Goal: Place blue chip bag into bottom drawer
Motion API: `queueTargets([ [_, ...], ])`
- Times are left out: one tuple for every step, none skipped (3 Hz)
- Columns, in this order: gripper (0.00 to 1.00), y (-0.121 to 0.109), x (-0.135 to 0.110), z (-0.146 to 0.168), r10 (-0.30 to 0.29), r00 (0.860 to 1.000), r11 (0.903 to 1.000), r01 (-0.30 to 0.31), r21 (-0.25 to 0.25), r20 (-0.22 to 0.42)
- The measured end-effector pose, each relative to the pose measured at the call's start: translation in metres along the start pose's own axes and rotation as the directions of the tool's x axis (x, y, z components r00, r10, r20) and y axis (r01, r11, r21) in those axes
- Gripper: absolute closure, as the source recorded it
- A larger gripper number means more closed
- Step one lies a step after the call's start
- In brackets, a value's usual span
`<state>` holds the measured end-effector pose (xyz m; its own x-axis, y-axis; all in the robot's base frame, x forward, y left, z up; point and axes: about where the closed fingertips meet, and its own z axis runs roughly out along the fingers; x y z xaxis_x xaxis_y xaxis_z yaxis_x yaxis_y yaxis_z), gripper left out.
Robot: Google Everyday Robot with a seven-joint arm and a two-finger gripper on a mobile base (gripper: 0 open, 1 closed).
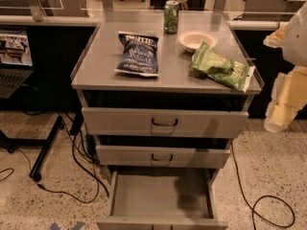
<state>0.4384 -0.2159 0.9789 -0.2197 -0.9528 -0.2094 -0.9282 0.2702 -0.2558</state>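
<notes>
The blue chip bag (138, 53) lies flat on the left part of the grey cabinet top (100, 75), white lettering up. The bottom drawer (144, 195) is pulled open below, its plain grey tray holding nothing. My gripper (283, 104) hangs at the right edge of the view, beside the cabinet's right side and well apart from the bag, higher than the cabinet top. It holds nothing that I can see.
A light green chip bag (221, 68), a white bowl (196, 39) and a green can (171, 17) stand on the cabinet top. Two upper drawers (164, 122) with black handles are shut. Cables (76, 176) lie on the floor at left and right. A laptop (14, 56) sits at left.
</notes>
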Motion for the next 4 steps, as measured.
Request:
queueTargets([
  [0.00,0.000,0.000,0.000,0.000,1.000,1.0000,0.000,0.000,0.000],
  [0.00,-0.003,-0.005,0.003,0.002,1.000,1.0000,-0.002,0.007,0.018],
  [0.00,-0.020,-0.030,0.025,0.048,0.997,0.9986,-0.050,0.017,0.059],
  [0.00,-0.038,-0.048,0.049,0.170,0.977,0.9855,-0.168,-0.025,0.130],
])
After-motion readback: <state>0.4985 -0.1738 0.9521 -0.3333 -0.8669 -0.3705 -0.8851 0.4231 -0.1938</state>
